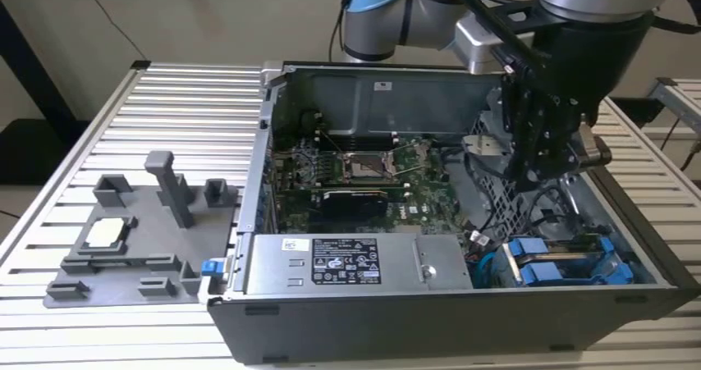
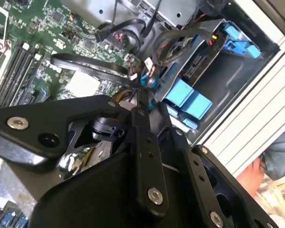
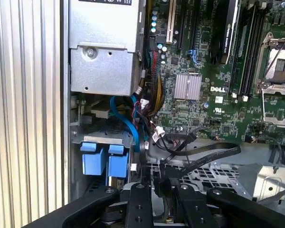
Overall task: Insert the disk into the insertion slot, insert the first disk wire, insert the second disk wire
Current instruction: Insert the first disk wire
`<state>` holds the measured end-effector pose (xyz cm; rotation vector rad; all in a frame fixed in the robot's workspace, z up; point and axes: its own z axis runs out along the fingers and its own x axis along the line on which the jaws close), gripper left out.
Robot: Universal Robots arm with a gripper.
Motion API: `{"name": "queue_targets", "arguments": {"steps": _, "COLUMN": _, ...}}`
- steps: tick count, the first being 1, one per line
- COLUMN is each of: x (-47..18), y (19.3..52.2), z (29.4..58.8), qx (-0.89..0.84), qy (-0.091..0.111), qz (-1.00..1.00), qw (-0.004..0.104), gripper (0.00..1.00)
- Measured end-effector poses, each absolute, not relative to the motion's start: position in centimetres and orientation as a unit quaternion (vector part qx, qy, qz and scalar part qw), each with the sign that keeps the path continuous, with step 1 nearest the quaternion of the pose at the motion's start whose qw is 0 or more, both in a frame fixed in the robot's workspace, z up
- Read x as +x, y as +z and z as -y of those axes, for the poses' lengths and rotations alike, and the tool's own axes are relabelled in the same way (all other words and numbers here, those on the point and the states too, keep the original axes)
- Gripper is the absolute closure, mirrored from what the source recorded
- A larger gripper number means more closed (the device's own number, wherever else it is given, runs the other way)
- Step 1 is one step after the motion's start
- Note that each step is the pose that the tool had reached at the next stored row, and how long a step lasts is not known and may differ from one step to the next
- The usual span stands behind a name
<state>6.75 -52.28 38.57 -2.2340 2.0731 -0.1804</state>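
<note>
The open computer case point(image 1: 274, 189) lies on the slatted table. The disk's blue carrier point(image 1: 559, 265) sits in the insertion slot at the case's near corner on the exterior view's right; it also shows in both wrist views point(image 3: 104, 161) point(image 2: 187, 97). My gripper point(image 1: 547, 169) hangs inside the case above the perforated drive cage, a little behind the disk. Its black fingers point(image 2: 142, 137) stand close together, and the end of a black flat disk wire point(image 3: 213, 156) runs in between their tips. A blue wire point(image 3: 128, 124) and thin coloured wires lie between the power supply and the disk.
The motherboard point(image 1: 362, 173) fills the case's middle, and the boxy power supply point(image 1: 350, 263) lies along its near side. A grey fixture plate point(image 1: 131, 239) with upright posts stands on the table at the exterior view's left. The case's right wall point(image 1: 641, 239) is close to the gripper.
</note>
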Motion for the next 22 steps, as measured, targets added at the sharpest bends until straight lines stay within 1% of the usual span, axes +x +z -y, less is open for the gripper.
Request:
{"name": "queue_targets", "arguments": {"steps": 3, "x": 6.66, "y": 38.56, "z": 52.2, "qx": -0.731, "qy": -0.066, "qz": -0.678, "qw": 0.045, "gripper": 0.73}}
{"name": "queue_targets", "arguments": {"steps": 11, "x": 6.64, "y": 38.56, "z": 52.17, "qx": -0.731, "qy": -0.067, "qz": -0.678, "qw": 0.045, "gripper": 0.73}}
{"name": "queue_targets", "arguments": {"steps": 12, "x": 6.64, "y": 38.56, "z": 52.17, "qx": -0.731, "qy": -0.067, "qz": -0.678, "qw": 0.045, "gripper": 0.75}}
{"name": "queue_targets", "arguments": {"steps": 13, "x": 6.65, "y": 38.56, "z": 52.17, "qx": -0.731, "qy": -0.067, "qz": -0.678, "qw": 0.045, "gripper": 0.82}}
{"name": "queue_targets", "arguments": {"steps": 22, "x": 6.64, "y": 38.56, "z": 52.14, "qx": -0.731, "qy": -0.067, "qz": -0.678, "qw": 0.045, "gripper": 0.84}}
